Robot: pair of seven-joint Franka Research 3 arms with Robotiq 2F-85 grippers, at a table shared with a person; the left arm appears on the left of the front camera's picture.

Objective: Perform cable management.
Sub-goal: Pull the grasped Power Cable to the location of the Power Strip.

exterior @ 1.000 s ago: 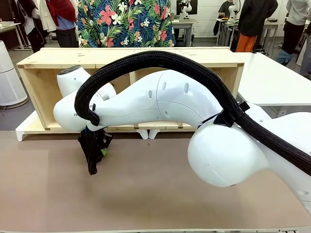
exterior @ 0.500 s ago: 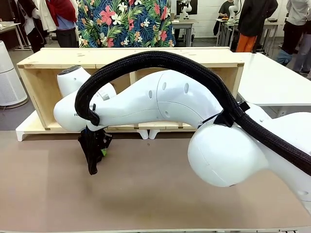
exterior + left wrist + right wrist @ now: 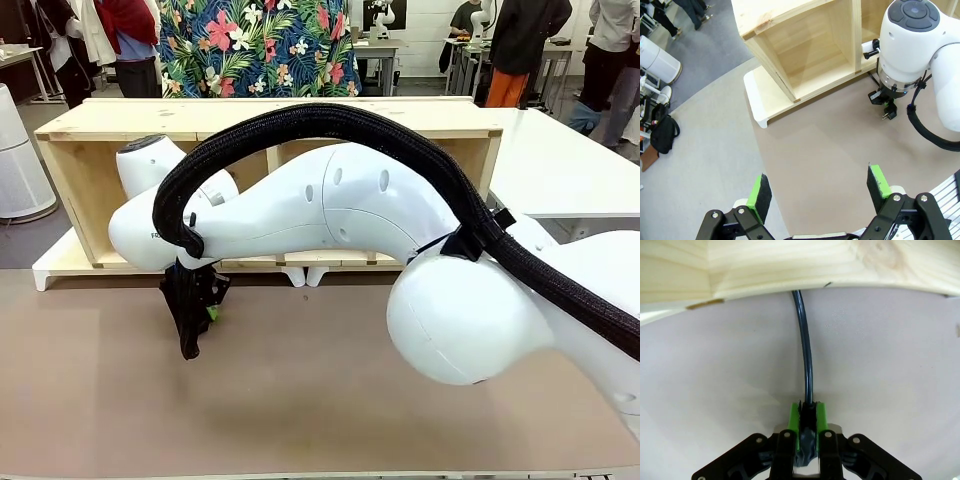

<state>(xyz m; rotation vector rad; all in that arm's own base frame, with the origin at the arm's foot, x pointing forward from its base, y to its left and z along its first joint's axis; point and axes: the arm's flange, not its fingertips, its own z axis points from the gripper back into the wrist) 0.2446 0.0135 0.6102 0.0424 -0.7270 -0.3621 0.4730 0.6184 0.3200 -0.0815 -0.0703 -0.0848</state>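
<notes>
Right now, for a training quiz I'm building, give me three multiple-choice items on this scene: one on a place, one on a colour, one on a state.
1. Where does the cable go from the right gripper?
A) under the shelf
B) into a bin
C) around a hook

2. What colour is the cable?
A) white
B) black
C) red

3. How is the left gripper?
A) shut on the cable
B) shut, empty
C) open

Answers:
1 A, it vanishes under the wooden edge.
2 B, it shows glossy black against the table.
3 C, its pads stand far apart with nothing between them.
</notes>
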